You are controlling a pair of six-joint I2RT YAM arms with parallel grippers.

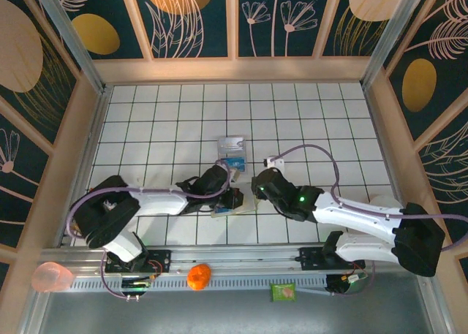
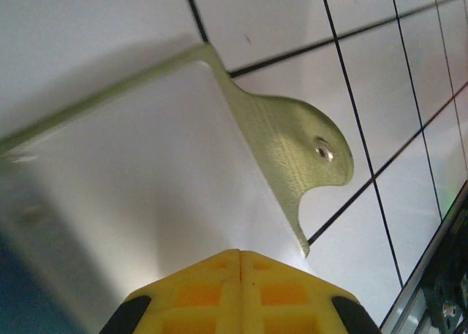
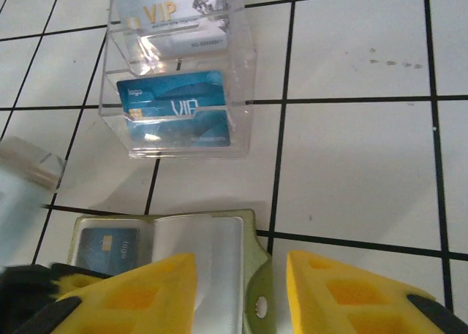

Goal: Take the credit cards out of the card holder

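Card holder (image 3: pixel 212 253): one. Credit cards: three – pale card (image 3: pixel 175 27), blue card (image 3: pixel 175 104), another blue card (image 3: pixel 106 248). Clear stand (image 3: pixel 241 71), orange object (image 1: pixel 199 276), pink cup (image 1: pixel 51 278): one each.

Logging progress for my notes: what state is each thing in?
Holder: open, flat on the table.
Pocketed card: inside the holder.
White card: out, in the stand.
Blue card: out, in the stand.
Left gripper: shut.
Right gripper: open, above the holder.
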